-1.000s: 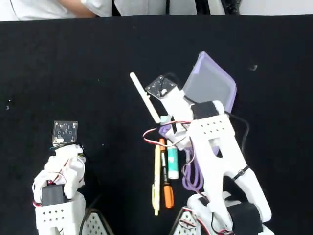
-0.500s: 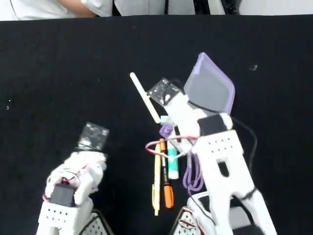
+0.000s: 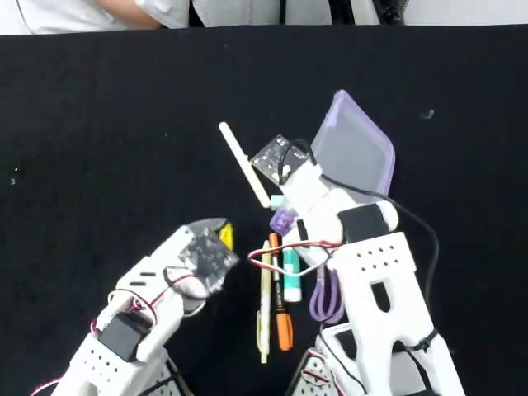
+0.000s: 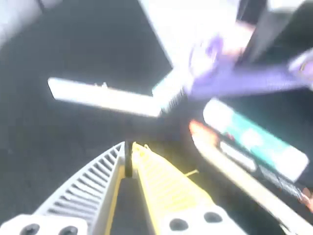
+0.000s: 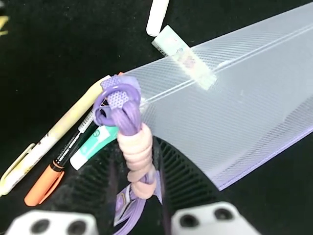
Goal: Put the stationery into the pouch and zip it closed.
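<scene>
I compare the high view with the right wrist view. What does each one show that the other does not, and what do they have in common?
High view: the left arm and right arm bodies, the wide black table, the white stick's full length. Right wrist view: the pouch's mesh weave, its small label, the pale wrap on the purple strap. Both: pouch, yellow pen, orange marker, teal tube and strap; the pen, marker and tube lie outside the pouch, beside one another.
</scene>
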Tool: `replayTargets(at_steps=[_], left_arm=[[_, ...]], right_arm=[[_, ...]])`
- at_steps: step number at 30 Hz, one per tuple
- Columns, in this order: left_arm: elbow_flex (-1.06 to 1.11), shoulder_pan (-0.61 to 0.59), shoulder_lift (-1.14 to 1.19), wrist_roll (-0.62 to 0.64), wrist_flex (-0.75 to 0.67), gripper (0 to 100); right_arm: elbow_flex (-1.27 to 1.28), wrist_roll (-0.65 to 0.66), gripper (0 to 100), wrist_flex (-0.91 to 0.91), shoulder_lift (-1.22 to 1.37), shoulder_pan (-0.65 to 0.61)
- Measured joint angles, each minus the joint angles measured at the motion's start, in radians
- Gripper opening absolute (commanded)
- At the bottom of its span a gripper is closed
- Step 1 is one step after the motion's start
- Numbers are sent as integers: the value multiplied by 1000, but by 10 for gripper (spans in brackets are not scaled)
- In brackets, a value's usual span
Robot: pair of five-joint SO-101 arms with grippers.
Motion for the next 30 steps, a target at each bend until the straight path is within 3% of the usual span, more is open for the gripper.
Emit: replayTargets(at_steps=[5,12,15,20,24,30], left_arm=[[25,72,0,-69,-258,30],[25,222,2,-78,-347,150],[25,216,2,-64,-342,152],[25,101,2,51,-339,149],[25,38,2,66,-336,152],[25,29,2,66,-224,152]], right_arm=[[6,0,11,2,0,-29],[6,0,11,18,0,-46],[6,0,11,23,0,-46],[-12,0,11,83,0,-46],[-48,0,11,129,0,-46],[-153,20,11,233,0,-46]])
